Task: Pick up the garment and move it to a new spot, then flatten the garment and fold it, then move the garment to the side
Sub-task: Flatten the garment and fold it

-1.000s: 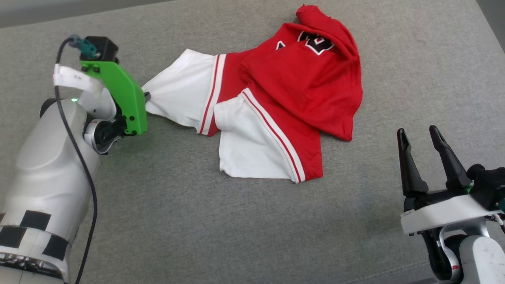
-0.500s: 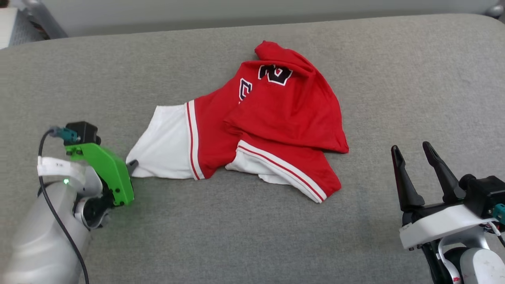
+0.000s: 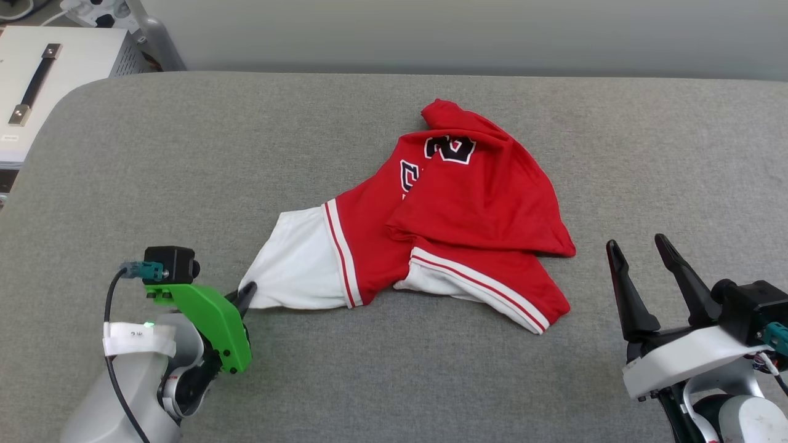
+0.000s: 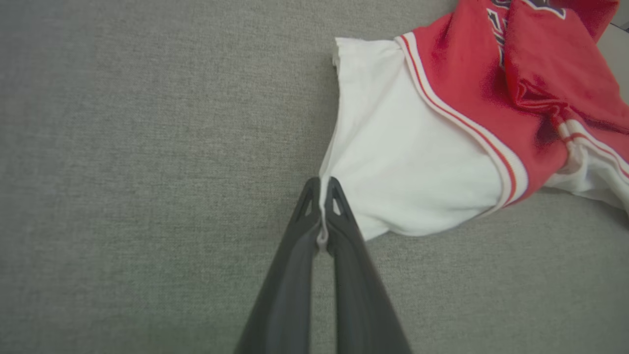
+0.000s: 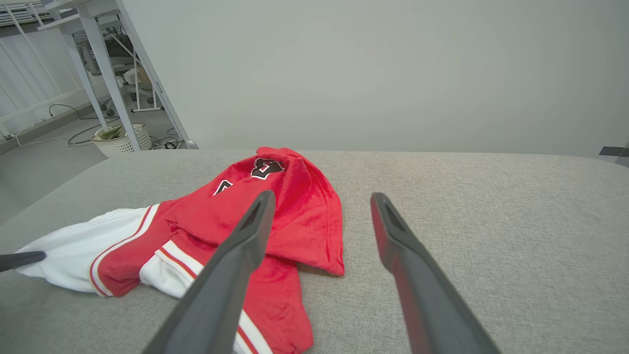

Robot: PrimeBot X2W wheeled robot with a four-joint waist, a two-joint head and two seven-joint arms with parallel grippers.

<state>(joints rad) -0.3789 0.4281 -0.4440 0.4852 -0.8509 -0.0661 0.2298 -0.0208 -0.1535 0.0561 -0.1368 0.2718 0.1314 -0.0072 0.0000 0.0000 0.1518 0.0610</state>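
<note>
The garment [image 3: 468,209], a red T-shirt with white sleeves and stripe trim, lies crumpled on the grey padded surface [image 3: 369,381]. My left gripper [image 3: 245,291] is shut on the hem of the stretched-out white sleeve [image 3: 301,267]. In the left wrist view the two dark fingers [image 4: 295,255] pinch the white sleeve edge [image 4: 408,167], with the gripper [image 4: 322,184] low over the surface. My right gripper [image 3: 640,249] stands open at the lower right, clear of the shirt. In the right wrist view its spread fingers [image 5: 245,250] stand mostly to the right of the garment [image 5: 290,206].
The grey surface ends at a rounded back edge against a pale wall [image 3: 431,31]. A white cabinet with a dark handle [image 3: 37,80] stands beyond the back left corner. Table legs and a basket [image 5: 120,137] stand on the floor to the left.
The head camera has tilted up, so the back edge and wall now show. My left gripper has pulled the sleeve toward me, and the shirt has slid with it. The right gripper stays open.
</note>
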